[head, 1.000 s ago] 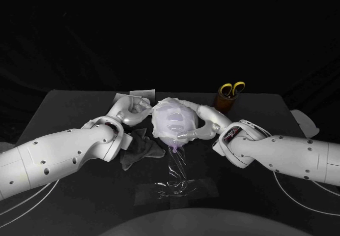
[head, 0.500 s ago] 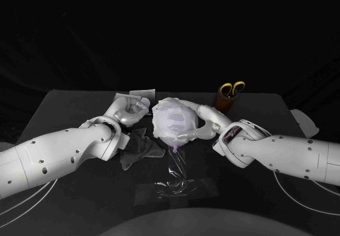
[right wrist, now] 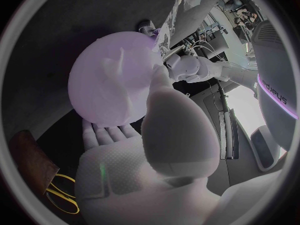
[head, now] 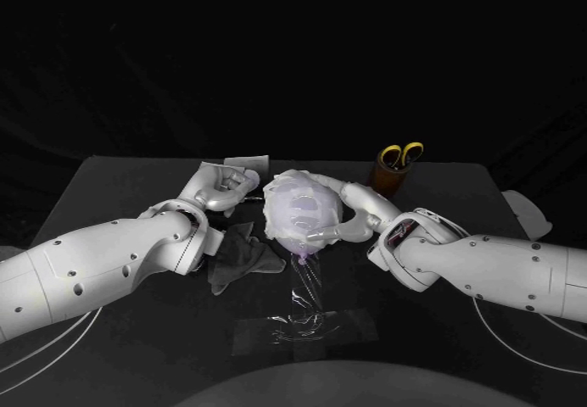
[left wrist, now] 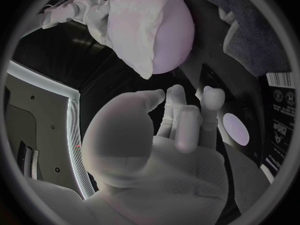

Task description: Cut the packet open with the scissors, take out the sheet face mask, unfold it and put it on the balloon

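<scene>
The mask (head: 293, 202) looks limp and slippery on the light balloon (left wrist: 175, 35), so pinch its edge. The right hand (head: 349, 216) cups the balloon in its fingers. The left hand (head: 218, 185), just beside, has its fingers apart and empty.

place: robot lab | cues: black table (head: 116, 191), draped black backdrop (head: 293, 68)

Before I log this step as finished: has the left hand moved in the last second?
Yes. The left hand has drawn slightly away from the balloon, toward the packet at the table's far edge.
</scene>
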Controlling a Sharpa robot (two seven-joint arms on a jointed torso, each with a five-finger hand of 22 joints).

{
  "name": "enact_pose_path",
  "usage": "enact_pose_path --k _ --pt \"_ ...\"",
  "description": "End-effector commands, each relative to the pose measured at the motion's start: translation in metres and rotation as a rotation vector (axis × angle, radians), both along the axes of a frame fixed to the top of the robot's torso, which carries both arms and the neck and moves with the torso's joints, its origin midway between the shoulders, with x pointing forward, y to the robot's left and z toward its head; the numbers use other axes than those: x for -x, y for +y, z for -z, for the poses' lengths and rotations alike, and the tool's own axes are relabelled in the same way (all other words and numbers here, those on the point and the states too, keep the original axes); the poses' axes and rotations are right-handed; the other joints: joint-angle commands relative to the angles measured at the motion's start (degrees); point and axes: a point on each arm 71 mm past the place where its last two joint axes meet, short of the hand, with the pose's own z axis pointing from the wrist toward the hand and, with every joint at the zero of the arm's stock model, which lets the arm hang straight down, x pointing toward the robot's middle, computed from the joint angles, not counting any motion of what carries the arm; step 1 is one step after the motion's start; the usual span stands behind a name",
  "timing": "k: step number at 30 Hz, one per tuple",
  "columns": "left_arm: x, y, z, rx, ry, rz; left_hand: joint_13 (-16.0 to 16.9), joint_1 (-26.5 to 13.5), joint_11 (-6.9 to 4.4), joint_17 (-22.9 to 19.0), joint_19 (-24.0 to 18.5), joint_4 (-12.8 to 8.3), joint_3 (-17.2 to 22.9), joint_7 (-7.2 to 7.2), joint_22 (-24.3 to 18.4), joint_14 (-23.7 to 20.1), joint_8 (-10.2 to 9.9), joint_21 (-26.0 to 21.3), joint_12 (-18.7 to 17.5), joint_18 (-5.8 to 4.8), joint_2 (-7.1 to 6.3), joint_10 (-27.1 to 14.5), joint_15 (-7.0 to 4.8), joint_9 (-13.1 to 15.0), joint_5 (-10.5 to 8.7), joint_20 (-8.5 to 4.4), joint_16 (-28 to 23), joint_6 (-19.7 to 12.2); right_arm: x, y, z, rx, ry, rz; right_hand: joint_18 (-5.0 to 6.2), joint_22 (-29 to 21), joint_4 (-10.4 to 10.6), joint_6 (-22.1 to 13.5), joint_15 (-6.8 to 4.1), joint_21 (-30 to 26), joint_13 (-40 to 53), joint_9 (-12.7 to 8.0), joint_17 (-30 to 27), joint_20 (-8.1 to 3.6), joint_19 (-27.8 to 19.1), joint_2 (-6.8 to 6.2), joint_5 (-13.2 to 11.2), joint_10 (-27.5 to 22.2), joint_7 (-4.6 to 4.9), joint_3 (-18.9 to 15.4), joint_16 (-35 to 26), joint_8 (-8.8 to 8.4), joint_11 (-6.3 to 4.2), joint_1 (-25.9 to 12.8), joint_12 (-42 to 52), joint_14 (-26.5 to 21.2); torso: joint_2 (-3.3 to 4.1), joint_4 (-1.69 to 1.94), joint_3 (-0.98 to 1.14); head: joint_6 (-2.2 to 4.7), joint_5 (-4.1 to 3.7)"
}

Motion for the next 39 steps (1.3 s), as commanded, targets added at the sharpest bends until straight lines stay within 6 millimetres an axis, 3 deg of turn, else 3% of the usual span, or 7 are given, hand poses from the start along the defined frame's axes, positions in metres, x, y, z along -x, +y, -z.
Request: enact_pose_path --k 1,4,8,14,20,29,39 --pt "-0.001 -0.007 -0.005 0.082 -0.031 0.047 -1.56 -2.47 0.40 -4.69 -5.50 1.91 -3.85 0.22 -5.85 -2.91 -0.57 -5.30 -2.35 1.95 -1.51 -1.97 0.46 -0.64 -0.12 0.82 -1.86 -0.81 0.004 0.002 0.008 0.024 0.049 -0.024 -0.83 0.02 -0.07 0.45 0.07 0.22 0.05 0.03 -0.05 -0.05 0.51 0.43 -0.22 0.29 8.79 0.26 -0.05 0.35 0.17 -0.06 0.16 -0.34 0.04 -0.10 -0.03 0.07 -0.04" --pt "-0.002 -0.011 -0.008 0.100 -0.023 0.076 -2.58 -3.87 0.72 -6.43 -8.20 3.20 -6.92 0.37 -8.92 -4.36 -0.85 -8.22 -3.84 2.59 -2.31 -2.85 0.78 -1.07 -0.16 1.21 -2.52 -1.02 0.004 0.002 0.008 0.024 0.049 -0.024 -0.83 0.02 -0.07 0.45 0.07 0.22 0.05 0.03 -0.05 -0.05 0.51 0.43 -0.22 0.29 8.79 0.26 -0.05 0.35 0.17 -0.06 0.16 -0.34 0.05 -0.07 -0.02 0.08 -0.09" --pt "-0.003 -0.017 -0.011 0.103 -0.008 0.113 -4.80 -4.98 1.06 -14.09 -9.87 3.37 -9.86 0.51 -10.60 -9.08 -1.06 -10.47 -7.87 2.78 -1.54 -5.68 1.21 -1.62 -0.14 1.72 -5.19 -1.10 0.004 0.002 0.008 0.024 0.049 -0.025 -0.83 0.02 -0.07 0.45 0.07 0.22 0.05 0.03 -0.05 -0.05 0.51 0.43 -0.22 0.29 8.79 0.26 -0.05 0.35 0.17 -0.06 0.16 -0.34 0.04 -0.04 0.02 0.02 -0.14" --pt "-0.008 -0.023 -0.016 0.083 0.011 0.147 -6.55 -5.68 1.20 -14.87 -10.05 3.41 -12.39 0.41 -11.02 -9.79 -0.77 -11.19 -10.17 2.83 -0.99 -6.03 1.34 -1.94 -0.09 2.00 -5.20 -0.67 0.004 0.003 0.008 0.024 0.050 -0.026 -0.83 0.02 -0.07 0.45 0.07 0.22 0.05 0.03 -0.05 -0.05 0.51 0.43 -0.22 0.29 8.79 0.26 -0.05 0.35 0.17 -0.06 0.16 -0.34 -0.03 0.01 0.02 -0.03 -0.17" --pt "-0.013 -0.026 -0.016 0.047 0.030 0.153 -7.33 -4.43 0.88 -12.63 -9.53 3.15 -16.20 0.08 -11.04 -8.41 -0.27 -11.15 -10.49 2.88 -2.71 -4.62 1.09 -2.20 -0.10 1.90 -3.67 -0.27 0.004 0.003 0.008 0.024 0.051 -0.027 -0.83 0.02 -0.07 0.45 0.07 0.22 0.05 0.03 -0.05 -0.05 0.51 0.43 -0.22 0.29 8.79 0.26 -0.05 0.35 0.17 -0.06 0.16 -0.34 0.01 -0.03 0.01 0.02 -0.18" --pt "-0.016 -0.034 -0.017 0.012 0.030 0.156 -3.66 2.00 -0.63 -3.94 -1.35 1.96 -20.31 -1.24 -2.00 -2.88 1.19 -2.89 -4.77 1.10 -2.77 -0.41 -0.30 -2.45 -0.08 0.85 0.78 1.72 0.004 0.004 0.008 0.025 0.052 -0.028 -0.83 0.02 -0.07 0.45 0.07 0.22 0.05 0.03 -0.05 -0.05 0.51 0.43 -0.22 0.29 8.79 0.26 -0.05 0.35 0.17 -0.06 0.16 -0.34 0.00 -0.03 0.02 0.08 -0.14" --pt "-0.017 -0.038 -0.016 -0.009 0.032 0.164 -1.88 5.47 -1.06 0.07 1.32 0.99 -21.70 -1.64 1.58 -0.76 1.29 0.30 -3.40 0.38 -2.68 -0.48 -0.69 -2.94 -0.08 0.31 2.23 2.48 0.004 0.004 0.008 0.025 0.052 -0.028 -0.83 0.02 -0.07 0.45 0.07 0.22 0.05 0.03 -0.05 -0.05 0.51 0.43 -0.22 0.29 8.79 0.26 -0.05 0.35 0.17 -0.06 0.16 -0.34 0.02 0.00 0.03 0.05 -0.22"
